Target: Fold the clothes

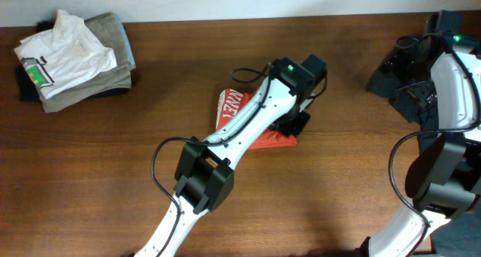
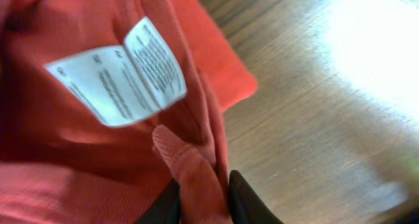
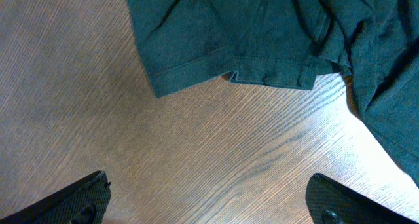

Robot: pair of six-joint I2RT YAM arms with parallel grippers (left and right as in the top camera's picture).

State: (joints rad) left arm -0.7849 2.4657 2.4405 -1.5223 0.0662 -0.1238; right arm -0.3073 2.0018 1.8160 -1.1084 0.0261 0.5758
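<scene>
The clothes, an orange-red T-shirt with white lettering, lie bunched in the middle of the table, largely covered by my left arm. My left gripper is over the shirt's right edge. In the left wrist view the gripper is shut on a ridge of the red fabric, pinched between the black fingers. A white care label shows just beyond the pinch. My right gripper hangs open over bare wood, with nothing between its fingers.
A white shirt with a green mark lies on a khaki folded garment at the back left. A dark green garment lies just beyond my right gripper, at the back right. My right arm stands at the right edge.
</scene>
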